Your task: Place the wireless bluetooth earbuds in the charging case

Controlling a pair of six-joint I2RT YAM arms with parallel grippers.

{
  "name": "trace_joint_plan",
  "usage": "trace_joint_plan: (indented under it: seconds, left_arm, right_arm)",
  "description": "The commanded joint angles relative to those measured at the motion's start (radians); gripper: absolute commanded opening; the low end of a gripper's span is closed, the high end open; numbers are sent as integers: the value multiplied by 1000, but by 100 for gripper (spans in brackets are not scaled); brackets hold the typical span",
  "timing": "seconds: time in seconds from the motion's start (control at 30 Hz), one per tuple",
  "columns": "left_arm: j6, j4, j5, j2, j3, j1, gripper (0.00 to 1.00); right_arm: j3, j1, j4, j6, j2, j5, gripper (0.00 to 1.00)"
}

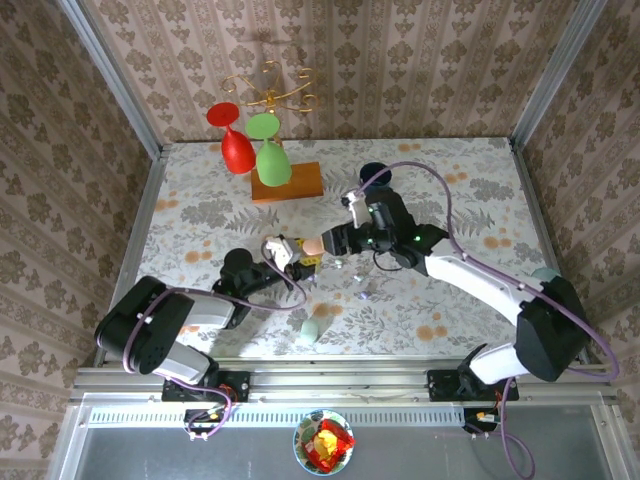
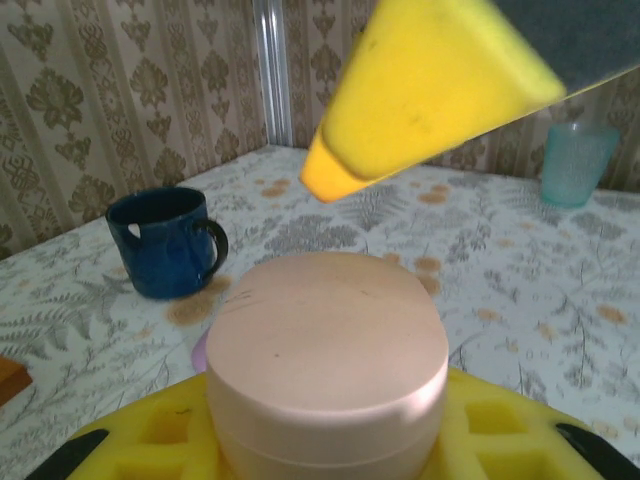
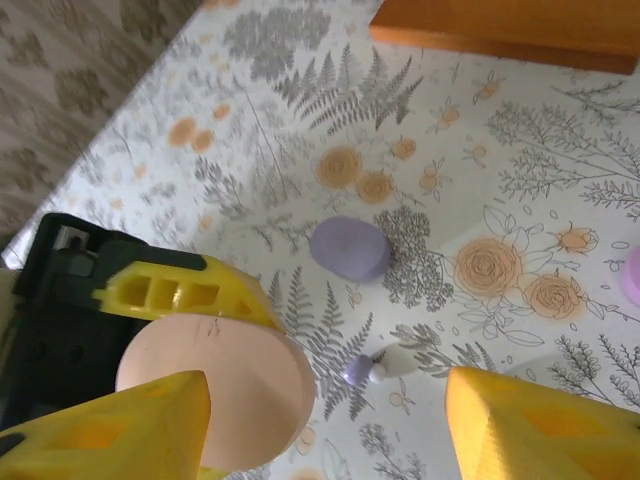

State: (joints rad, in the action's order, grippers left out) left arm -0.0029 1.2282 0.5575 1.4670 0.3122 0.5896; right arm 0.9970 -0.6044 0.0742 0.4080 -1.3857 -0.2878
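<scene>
Over a floral-print table (image 1: 200,215), the left gripper (image 1: 297,255) pinches a peach charging case (image 2: 325,350) between its yellow fingers (image 3: 170,290), jaws pressed against the oval shell. The case is held clear of the tabletop near mid-table. Its broad face is turned up toward the left wrist camera and its long axis runs side to side across that view (a faint seam circles it low down).

The right gripper (image 3: 328,400) hovers just beside it, jaws spread wide with nothing between them. One of its fingers (image 3: 110,430) overlaps the rim of the case in the right wrist view; whether the two touch cannot be told.

Below that gap, on the table, lies a lavender earbud (image 3: 357,371) with a whitish piece (image 3: 386,362) touching it. The pair's long axis runs across the right wrist view, rising slightly to the right, though the bud is too small to tell which way it points.

A lavender case (image 3: 350,248) rests near them, farther from the gripper, its long axis also across that view. A mint case (image 1: 312,330) sits near the front edge; a blue mug (image 2: 168,243) and a wooden block (image 1: 287,182) stand beyond.
</scene>
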Motion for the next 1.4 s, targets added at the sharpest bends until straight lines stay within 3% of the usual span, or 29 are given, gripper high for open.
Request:
trace_joint_plan:
  seconds: [0.0,0.2,0.5,0.63,0.8,0.9,1.03,1.17,1.3,1.37]
  left_arm:
    - [-112,65,15,-10,48,11,33]
    - [-146,65,19,-17,103,19,35]
    - [-78,66,101,26,180,41,35]
    - [-52,66,98,36,190,65,36]
    - [-39,65,93,41,191,78,36]
    - [-26,66,93,37,179,80,39]
    - [-11,66,52,24,158,81,53]
    - [17,60,-25,4,115,80,80]
    - [48,34,-104,-38,65,77,91]
    - [61,-55,-136,-78,58,76,94]
  right_arm:
    - [-69,41,-181,228,78,-119,70]
    - [-177,99,-377,493,101,-274,74]
    - [-221,98,-587,656,45,-386,73]
    - [-225,99,-608,673,36,-401,65]
    - [-242,101,-621,684,43,-392,48]
    - [-249,102,-619,684,50,-386,27]
    - [-254,106,-606,667,54,-366,18]
    - [-272,124,-588,638,66,-327,17]
    - [-316,158,-557,564,108,-247,17]
    - [-336,178,-498,504,138,-184,15]
